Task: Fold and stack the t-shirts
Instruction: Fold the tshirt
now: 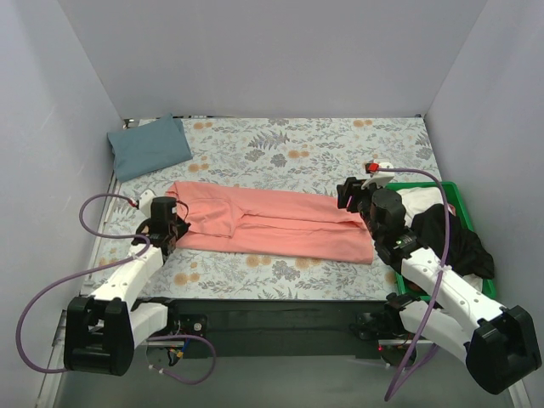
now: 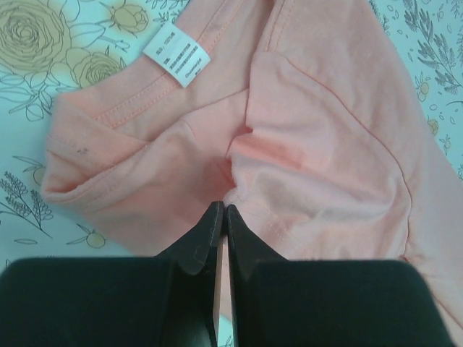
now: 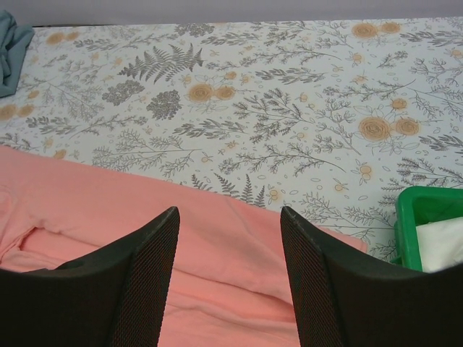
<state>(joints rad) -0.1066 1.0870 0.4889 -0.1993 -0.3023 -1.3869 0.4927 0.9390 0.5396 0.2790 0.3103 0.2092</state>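
The pink t-shirt (image 1: 280,223) lies across the middle of the tabletop (image 1: 280,144) as a long narrow band, its sides already folded in, the collar end to the left and the hem end to the right; the blue-grey t-shirt (image 1: 149,146) sits folded in the far left corner, well apart from it; a green bin (image 3: 427,201) holding other clothes stands at the right edge. The left end effector (image 2: 224,211) is clenched on the pink fabric near the collar, just below the white label (image 2: 177,54), and the cloth puckers at its tips; the right end effector (image 3: 228,213) is released, its jaws wide apart and hovering over the hem end without touching it. The step in hand looks like straightening the folded-in sleeve of the pink shirt, before the crosswise fold; the next move probably calls for the right side to drop and pinch the hem, so that one end can be carried over the other, keeping the layers together; stacking on the blue-grey shirt is not yet done.
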